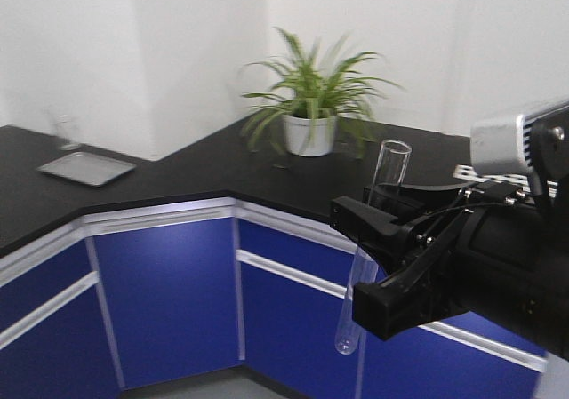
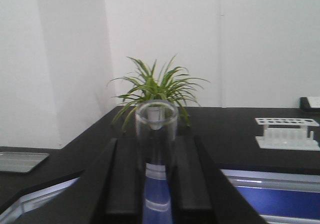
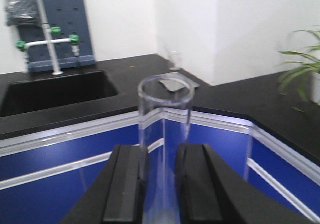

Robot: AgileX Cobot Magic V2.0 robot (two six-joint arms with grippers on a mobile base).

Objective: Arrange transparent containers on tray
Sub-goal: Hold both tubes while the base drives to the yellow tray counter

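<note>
Student: Purpose of this hold?
Legend: The left gripper (image 2: pixel 156 151) is clamped on one test tube (image 2: pixel 156 126), and the right gripper (image 3: pixel 161 156) on a second tube (image 3: pixel 165 109). Both tubes stand upright with rims above the pads, likely so the round glass cannot slip while carried. The yellow tray is not in view; a grey metal tray (image 1: pixel 86 168) lies on the counter (image 1: pixel 222 163).
Student: Lettering?
Legend: None legible, not even on the white rack (image 2: pixel 287 134).
</note>
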